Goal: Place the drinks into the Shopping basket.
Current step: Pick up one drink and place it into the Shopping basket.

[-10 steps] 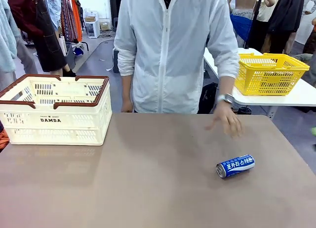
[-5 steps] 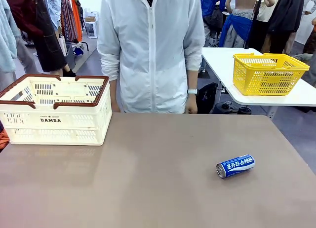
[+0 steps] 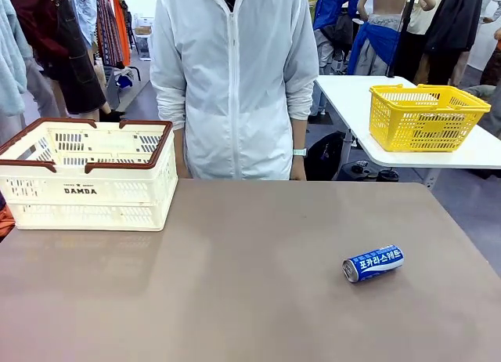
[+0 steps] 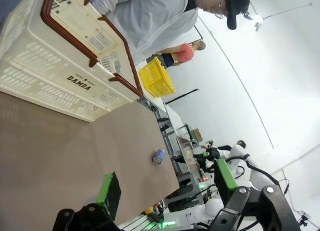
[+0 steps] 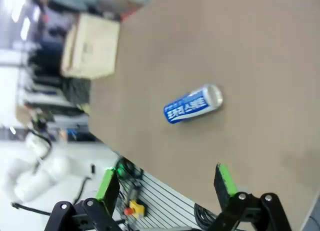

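Slim blue can (image 3: 373,263) with white lettering and a silver top, lying on its side on the right part of the tabletop (image 3: 235,284), well apart from the cream Shopping basket (image 3: 86,191) at far left. Unmoved since a second ago; person's hand (image 3: 297,169), then stretched out near it, now hanging at the far edge. Spread wide and empty: left tool (image 4: 165,169) and right tool (image 5: 165,168).

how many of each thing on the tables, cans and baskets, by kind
blue and white can: 1
cream basket with brown rim: 1
yellow mesh basket: 1
total: 3
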`<state>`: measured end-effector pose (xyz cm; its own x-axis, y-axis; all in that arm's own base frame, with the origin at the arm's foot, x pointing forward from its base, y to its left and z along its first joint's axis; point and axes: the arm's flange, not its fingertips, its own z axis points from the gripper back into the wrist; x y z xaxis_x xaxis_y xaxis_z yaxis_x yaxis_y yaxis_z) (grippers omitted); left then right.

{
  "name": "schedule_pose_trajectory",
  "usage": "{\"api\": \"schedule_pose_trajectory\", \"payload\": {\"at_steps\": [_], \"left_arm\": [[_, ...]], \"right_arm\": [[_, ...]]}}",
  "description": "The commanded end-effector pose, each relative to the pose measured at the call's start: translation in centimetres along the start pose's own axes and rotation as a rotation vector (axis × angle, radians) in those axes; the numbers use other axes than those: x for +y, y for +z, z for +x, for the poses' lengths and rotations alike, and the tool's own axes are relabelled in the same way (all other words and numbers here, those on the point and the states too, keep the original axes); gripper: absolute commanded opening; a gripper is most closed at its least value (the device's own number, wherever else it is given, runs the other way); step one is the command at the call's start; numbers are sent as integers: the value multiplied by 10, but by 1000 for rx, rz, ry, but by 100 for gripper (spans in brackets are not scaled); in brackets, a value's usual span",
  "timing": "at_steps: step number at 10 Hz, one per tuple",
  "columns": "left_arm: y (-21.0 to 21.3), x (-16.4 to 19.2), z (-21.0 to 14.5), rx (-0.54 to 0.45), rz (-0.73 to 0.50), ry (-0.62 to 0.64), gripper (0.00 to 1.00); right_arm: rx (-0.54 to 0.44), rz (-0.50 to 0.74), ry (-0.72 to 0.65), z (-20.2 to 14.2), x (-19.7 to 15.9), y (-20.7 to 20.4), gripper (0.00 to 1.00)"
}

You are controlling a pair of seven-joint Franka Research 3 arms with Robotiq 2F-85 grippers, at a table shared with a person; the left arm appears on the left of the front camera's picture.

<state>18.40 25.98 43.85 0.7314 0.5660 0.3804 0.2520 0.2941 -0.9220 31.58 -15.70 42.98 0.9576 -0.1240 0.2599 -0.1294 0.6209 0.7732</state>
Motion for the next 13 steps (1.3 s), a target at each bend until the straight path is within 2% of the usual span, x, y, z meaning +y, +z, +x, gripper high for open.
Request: {"api": "schedule_pose_trajectory", "payload": {"at_steps": [1,3,5,6,7,8,9,10,11,12,13], "left_arm": [[1,-1,0,-15,-18,-22,100],[1,-1,0,-15,-18,-22,100],[1,-1,0,-15,-18,-22,100],[1,-1,0,-15,-18,-22,100],[1,-1,0,-15,-18,-22,100],[1,-1,0,-15,-18,-22,100],[1,-1,0,-15,-18,-22,100],[1,-1,0,-15,-18,-22,100],[1,-1,0,-15,-18,-22,100],[1,-1,0,-15,-18,-22,100],[1,-1,0,-15,-18,-22,100]], "right_arm": [[188,-130,92,23,40,-73,100],[294,-284,138,25,68,-146,100],[339,-374,161,17,80,-183,100],[302,-423,165,15,81,-183,100],[189,-452,142,15,78,-160,100],[335,-352,187,24,88,-191,100],[335,-352,187,24,88,-191,100],[280,-391,181,31,83,-178,100],[381,-451,438,47,84,-185,100],[423,-472,738,63,82,-189,100],[488,-402,1021,72,81,-190,100]]}}
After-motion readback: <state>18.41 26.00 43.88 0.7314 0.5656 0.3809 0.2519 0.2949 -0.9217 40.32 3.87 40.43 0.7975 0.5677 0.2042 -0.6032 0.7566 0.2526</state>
